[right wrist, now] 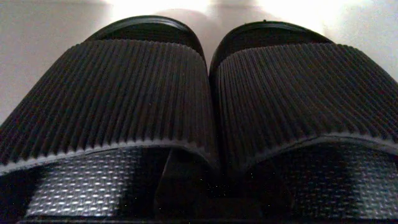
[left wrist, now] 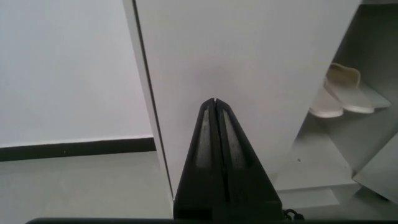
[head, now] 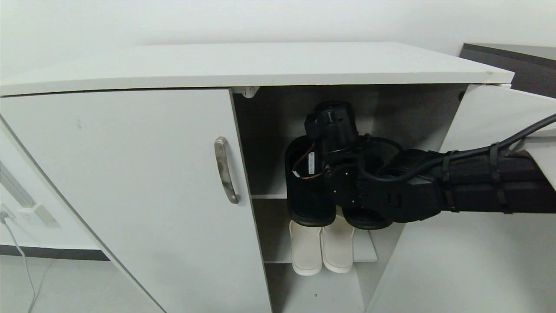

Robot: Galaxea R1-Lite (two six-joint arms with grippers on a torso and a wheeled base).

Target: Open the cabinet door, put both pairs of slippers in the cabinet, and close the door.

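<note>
Your head view shows the right arm inside the open cabinet, with the black slippers at the upper shelf and the white slippers on the shelf below. The right wrist view adds the black pair pressed side by side, and the right gripper clasps them. Your left wrist view shows the left gripper clenched on nothing near the closed door.
</note>
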